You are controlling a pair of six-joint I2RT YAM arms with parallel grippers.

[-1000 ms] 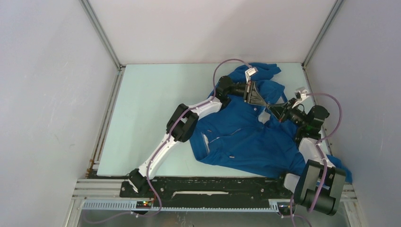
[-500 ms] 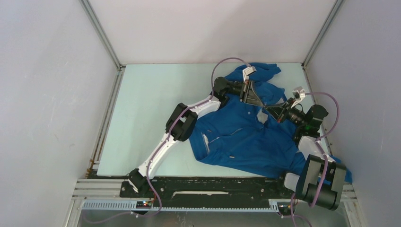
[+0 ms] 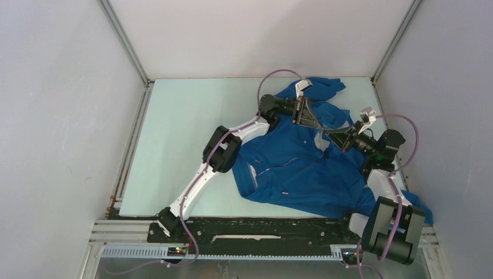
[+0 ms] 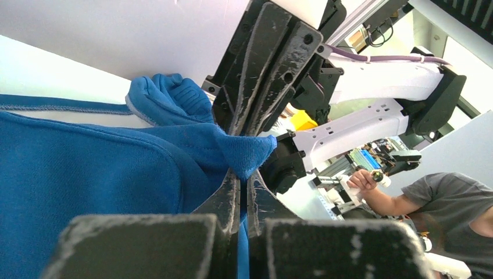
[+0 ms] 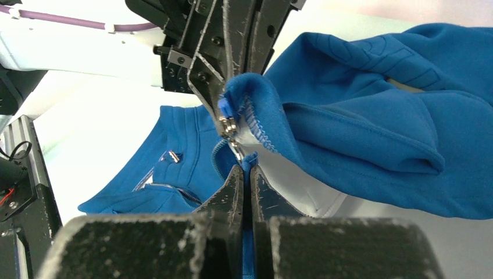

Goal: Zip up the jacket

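With left gripper (image 4: pixel 239 180) clamped on the jacket (image 4: pixel 87 168) collar and right gripper (image 5: pixel 244 174) pinching the zipper pull (image 5: pixel 232 139), the closing seems almost finished; the last short pull needs counter-tension

The left arm (image 3: pixel 195 189) and right arm (image 3: pixel 379 181) share one build — slim white link shells joined by bulky black joint housings (image 3: pixel 222 150). A purple cable (image 3: pixel 273 77) loops along each arm, pinned to the white shell by a pale cable tie (image 5: pixel 107 27). The left gripper (image 4: pixel 239 174) and right gripper (image 5: pixel 244 170) carry long, flat black fingers (image 5: pixel 231 192) — tapering to narrow tips, their faces scuffed with grey-white scratches. Small round screws (image 4: pixel 304 38) sit in the black finger mounts.
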